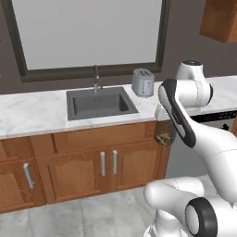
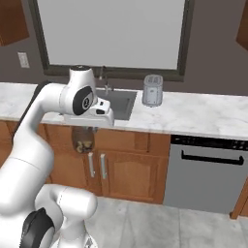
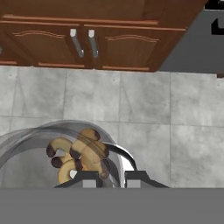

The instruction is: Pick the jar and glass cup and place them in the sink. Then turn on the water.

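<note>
Pinching the rim of the small clear glass jar (image 3: 65,153) of brown-golden bits, the tool (image 3: 107,177) carries a rigid, slippery, breakable load, at six o'clock.

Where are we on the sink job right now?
Nothing is in the sink yet and no water runs from the faucet. In hand: the hand grips the jar, hanging in front of the cabinets, below counter height. Left: jar into the sink, then the cup, then water on.
</note>
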